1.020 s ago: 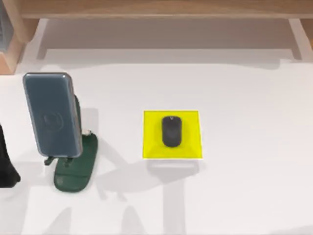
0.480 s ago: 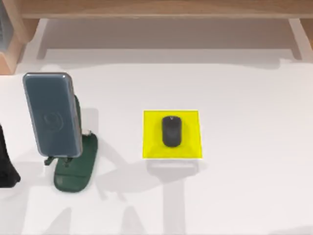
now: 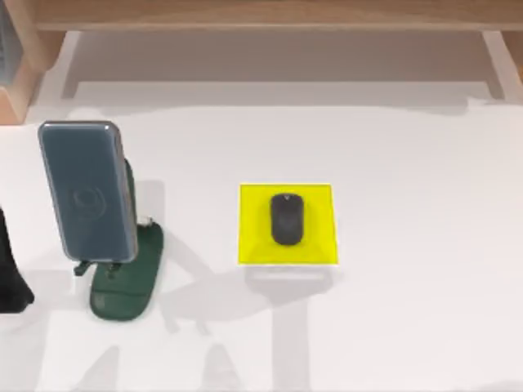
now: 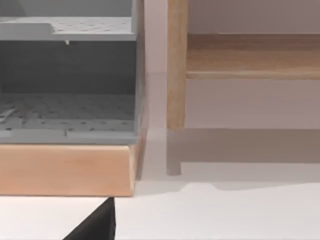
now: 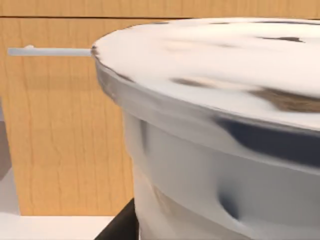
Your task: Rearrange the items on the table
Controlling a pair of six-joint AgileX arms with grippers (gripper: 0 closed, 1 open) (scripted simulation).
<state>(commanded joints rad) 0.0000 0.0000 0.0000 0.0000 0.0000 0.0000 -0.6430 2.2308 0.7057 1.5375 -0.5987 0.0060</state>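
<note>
Both items look placed: the mouse [image 3: 286, 218] sits centred on the pad [image 3: 253, 245], the phone [image 3: 88, 192] leans on the stand [image 3: 127, 282] left of it, but the right gripper is holding a pale lidded cup, which may still need placing.

Bright, even light is washing over the white table [image 3: 409, 245], coming from above. The phone [image 3: 88, 192] on its green stand [image 3: 122, 286] is throwing soft grey shadows to the right, and the yellow pad [image 3: 288, 245] is casting a faint one below. The wooden shelf [image 3: 270, 12] is shading the table's far strip. Edges are looking slightly soft throughout, and a pale rounded surface [image 5: 225, 125] is smearing close to the right wrist camera
</note>
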